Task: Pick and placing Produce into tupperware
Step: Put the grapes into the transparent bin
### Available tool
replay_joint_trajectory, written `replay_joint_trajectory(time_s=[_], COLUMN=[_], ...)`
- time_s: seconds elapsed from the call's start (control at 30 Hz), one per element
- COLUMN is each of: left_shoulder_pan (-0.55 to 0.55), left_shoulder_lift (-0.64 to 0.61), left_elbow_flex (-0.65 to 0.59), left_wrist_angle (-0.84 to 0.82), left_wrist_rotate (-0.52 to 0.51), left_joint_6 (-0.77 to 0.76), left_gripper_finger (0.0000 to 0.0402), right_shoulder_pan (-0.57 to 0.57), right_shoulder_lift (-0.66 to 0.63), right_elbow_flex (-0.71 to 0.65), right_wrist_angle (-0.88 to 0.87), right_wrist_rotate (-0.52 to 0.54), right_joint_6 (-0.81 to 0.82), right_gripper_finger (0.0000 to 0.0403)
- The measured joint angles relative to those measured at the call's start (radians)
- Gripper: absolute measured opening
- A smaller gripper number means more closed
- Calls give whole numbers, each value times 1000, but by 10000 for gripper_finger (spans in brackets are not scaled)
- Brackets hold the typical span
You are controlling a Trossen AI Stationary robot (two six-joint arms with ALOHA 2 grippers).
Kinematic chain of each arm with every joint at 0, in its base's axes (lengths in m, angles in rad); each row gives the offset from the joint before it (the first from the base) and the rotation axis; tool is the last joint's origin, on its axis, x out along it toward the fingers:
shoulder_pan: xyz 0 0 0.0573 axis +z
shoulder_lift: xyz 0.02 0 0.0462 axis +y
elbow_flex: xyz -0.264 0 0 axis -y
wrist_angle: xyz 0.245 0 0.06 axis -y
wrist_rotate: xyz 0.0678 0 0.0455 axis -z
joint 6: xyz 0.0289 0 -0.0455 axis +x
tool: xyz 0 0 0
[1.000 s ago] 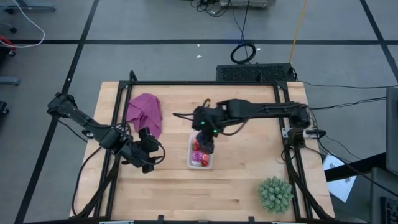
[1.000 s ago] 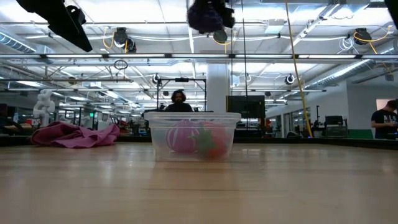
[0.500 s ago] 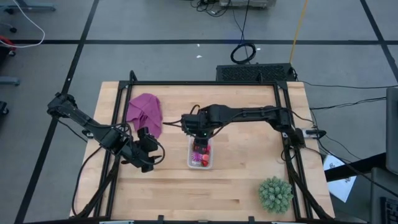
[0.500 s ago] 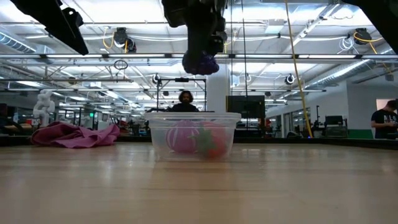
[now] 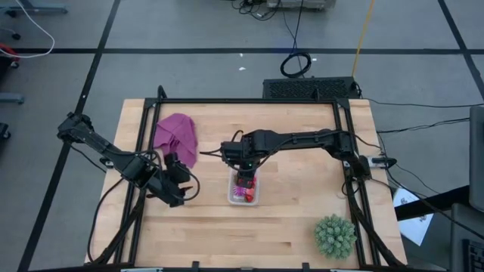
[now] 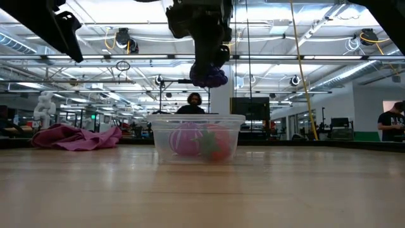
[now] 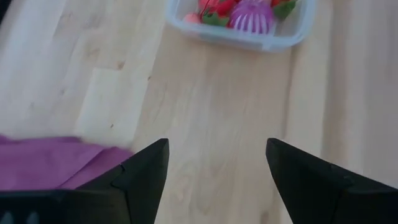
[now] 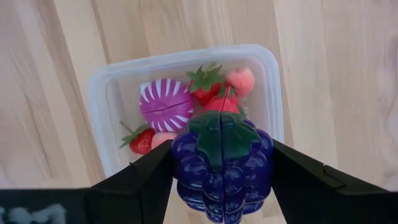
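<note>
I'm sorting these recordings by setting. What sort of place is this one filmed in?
Probably a big robotics lab or workshop. The wooden table stands in a metal frame on a taped floor with loose cables. Beyond it, a hall with exposed ceiling pipes, screens and people at work.

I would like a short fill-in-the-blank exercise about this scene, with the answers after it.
1. The right gripper holds toy ____ above the tub.
2. The left gripper is ____ and holds nothing.
3. The cloth on the table is ____ in colour.
4. The striped fruit lies ____ the tub.

Answers: grapes; open; magenta; inside
</note>
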Motion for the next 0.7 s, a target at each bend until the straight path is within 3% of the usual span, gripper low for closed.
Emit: replay_joint_trajectory(time_s=[0.43, 0.7], left_shoulder_pan=[1, 1], left_shoulder_lift=[-17, -25], left_elbow_flex=[0, 0], left_wrist_angle=[-267, -310], left_wrist_rotate=[-74, -82], left_joint_6=[-162, -206], left_gripper_finger=[273, 273], right_shoulder_pan=[0, 0], right_shoulder_lift=[0, 0], right_elbow_flex=[-30, -30], right_wrist_angle=[28, 133], right_wrist_rotate=[0, -1], right_joint_6=[0, -4], right_gripper_finger=[227, 227])
